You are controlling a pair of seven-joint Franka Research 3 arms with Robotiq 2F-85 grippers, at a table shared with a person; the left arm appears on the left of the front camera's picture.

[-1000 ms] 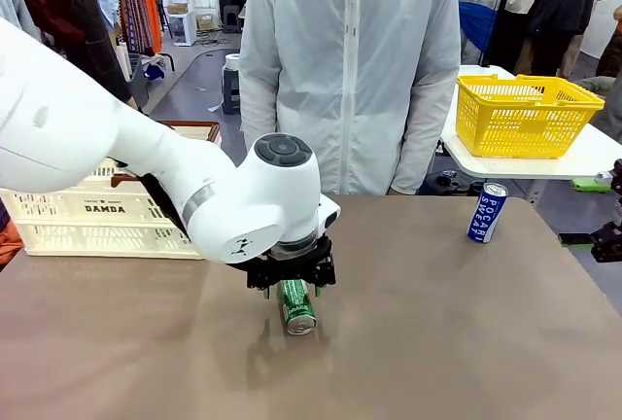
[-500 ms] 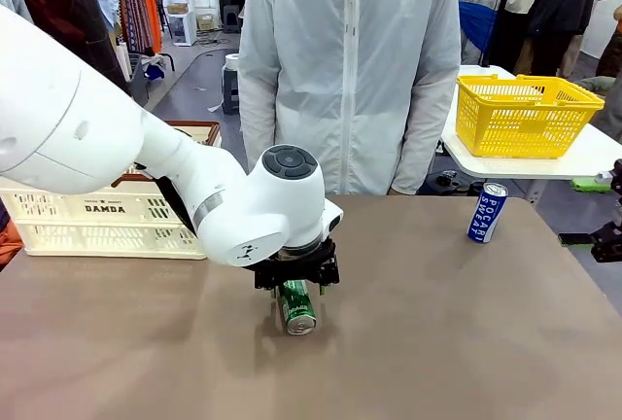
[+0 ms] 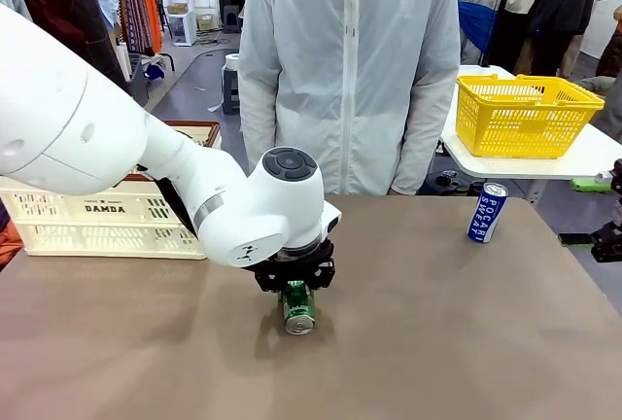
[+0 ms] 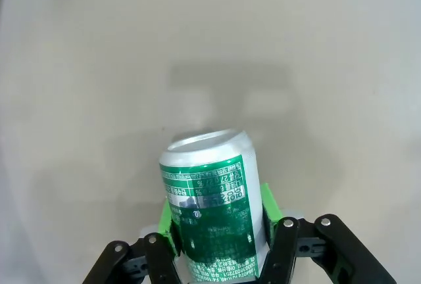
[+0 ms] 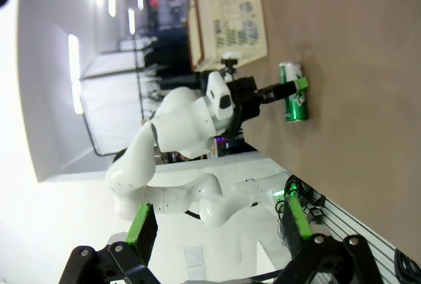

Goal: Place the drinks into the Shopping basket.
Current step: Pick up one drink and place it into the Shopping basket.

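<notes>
A green can (image 3: 298, 309) lies on its side on the brown table, silver end toward the robot's side. My left gripper (image 3: 295, 282) comes down over it, and in the left wrist view the left gripper (image 4: 217, 217) has its green pads (image 4: 167, 223) pressed on both sides of the green can (image 4: 214, 205). The blue POCARI SWEAT can (image 3: 487, 212) stands upright at the table's far right. The cream Shopping basket (image 3: 58, 208) marked DAMDA sits at the far left, partly behind my left arm. My right gripper (image 5: 220, 231) hangs open off the table, looking at the green can (image 5: 294, 101) and the basket (image 5: 230, 18).
A person in a white jacket (image 3: 350, 70) stands at the far edge, hands out of sight. A yellow mesh basket (image 3: 525, 114) sits on a white side table at the back right. Bare brown tabletop (image 3: 437, 342) stretches between the two cans.
My left gripper has sunk lower over the green can and its fingers have come in against the can's sides. The blue can and the basket have not moved.
</notes>
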